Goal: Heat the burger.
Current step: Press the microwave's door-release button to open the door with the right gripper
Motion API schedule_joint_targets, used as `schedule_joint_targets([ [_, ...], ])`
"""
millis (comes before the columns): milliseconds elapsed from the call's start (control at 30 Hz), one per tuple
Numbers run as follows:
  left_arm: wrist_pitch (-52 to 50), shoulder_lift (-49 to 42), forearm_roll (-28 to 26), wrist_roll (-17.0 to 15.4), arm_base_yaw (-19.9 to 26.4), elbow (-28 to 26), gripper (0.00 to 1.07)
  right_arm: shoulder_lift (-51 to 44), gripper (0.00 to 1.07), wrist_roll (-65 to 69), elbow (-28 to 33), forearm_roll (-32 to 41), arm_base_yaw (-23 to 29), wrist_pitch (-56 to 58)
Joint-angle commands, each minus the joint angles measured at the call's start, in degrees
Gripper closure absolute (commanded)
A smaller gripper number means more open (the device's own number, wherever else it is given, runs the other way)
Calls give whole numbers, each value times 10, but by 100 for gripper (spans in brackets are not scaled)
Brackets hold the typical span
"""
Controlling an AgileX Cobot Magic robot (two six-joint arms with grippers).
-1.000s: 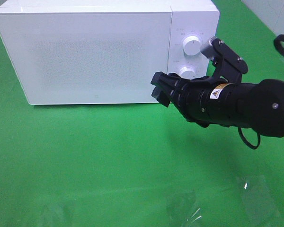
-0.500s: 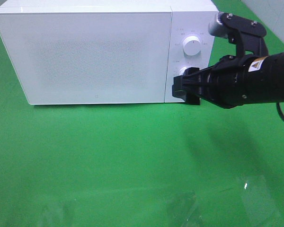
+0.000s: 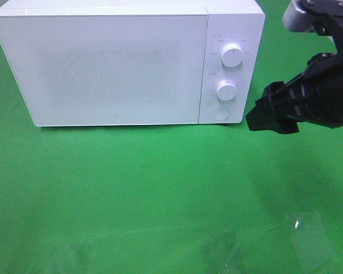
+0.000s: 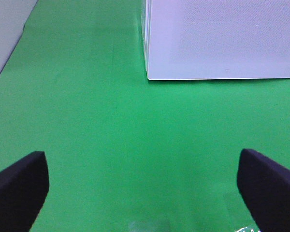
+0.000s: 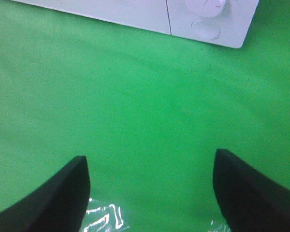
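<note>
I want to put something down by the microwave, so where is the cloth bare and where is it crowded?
The green cloth in front of the microwave is bare, from its front out to the clear film at the near edge. Crowded only right of the control panel, where the right pincer hangs open.

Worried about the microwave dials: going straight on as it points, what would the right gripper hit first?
The right gripper would probably meet the green cloth in front of the microwave, short of its dials.
</note>
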Motion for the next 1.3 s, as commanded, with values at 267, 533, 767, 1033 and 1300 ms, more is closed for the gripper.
schedule_joint_targets([
  [267,-6,-5,-5,-1,2,2,8,-92,39,5,3,-7,-3,151],
  [533,-6,-5,-5,-1,2,2,8,-151,39,5,36,-18,-3,199],
  [767,-6,-5,-5,-1,2,2,8,-273,39,7,83,-25,-3,205],
  [1033,-6,-5,-5,-1,2,2,8,-442,39,6,112,-23,-66,239],
  [1300,-6,-5,-5,-1,2,2,8,-557,39,7,122,-21,-120,258],
])
